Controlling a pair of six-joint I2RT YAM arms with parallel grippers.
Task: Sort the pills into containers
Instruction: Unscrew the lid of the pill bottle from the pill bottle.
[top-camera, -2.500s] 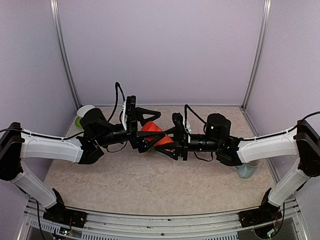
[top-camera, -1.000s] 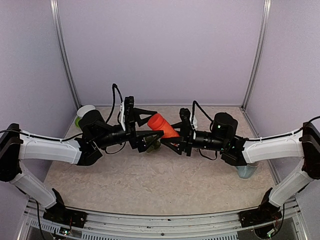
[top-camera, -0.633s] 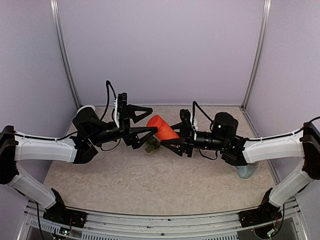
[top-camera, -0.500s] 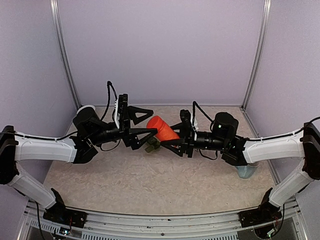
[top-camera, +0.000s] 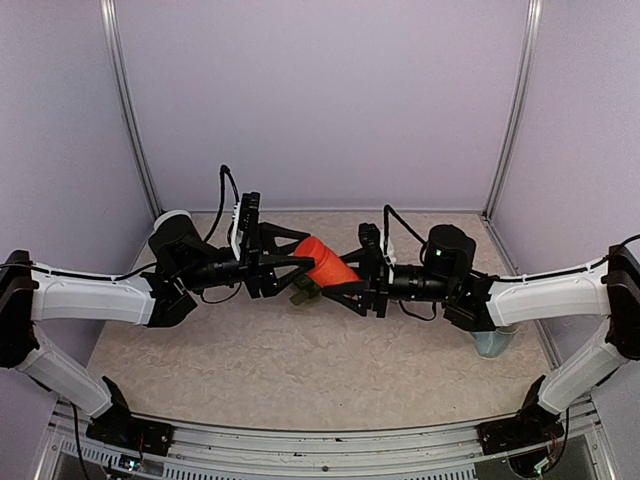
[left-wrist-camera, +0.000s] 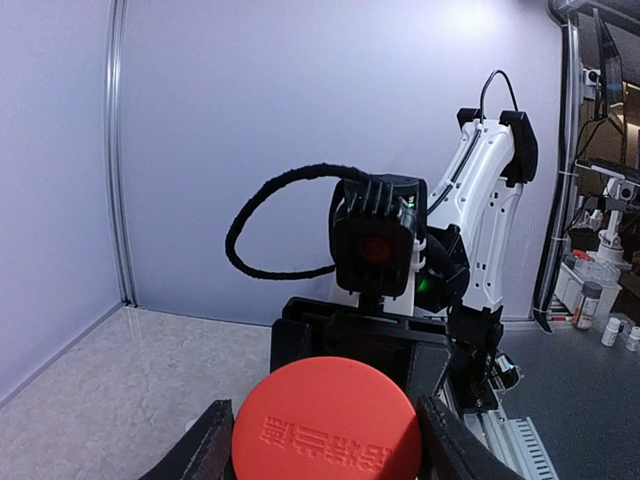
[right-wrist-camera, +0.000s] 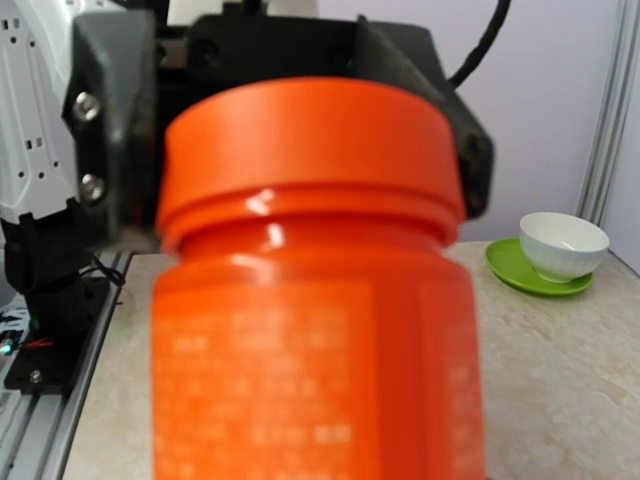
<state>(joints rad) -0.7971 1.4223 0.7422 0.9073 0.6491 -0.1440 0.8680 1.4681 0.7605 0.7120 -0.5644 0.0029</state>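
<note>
1. currently the right gripper (top-camera: 342, 283) is clamped on the body of the orange bottle (top-camera: 325, 265), holding it off the table (top-camera: 300, 370), tilted with the cap end up and to the left.
2. the left gripper (top-camera: 298, 256) meets it from the other side; its fingers (left-wrist-camera: 215, 448) press both sides of the orange cap (left-wrist-camera: 326, 425), so it reads as gripping the cap.
3. the right wrist view agrees: black fingers flank the cap (right-wrist-camera: 305, 140).
4. the containers (top-camera: 303, 294) lie on the table just below the bottle, between the two grippers and mostly hidden. can't tell if the lids are up or down.
5. white bowl (right-wrist-camera: 565, 245) sits on a green saucer (right-wrist-camera: 530, 272) at the far left; the pale blue mug (top-camera: 492, 343) is under the right arm.
</note>
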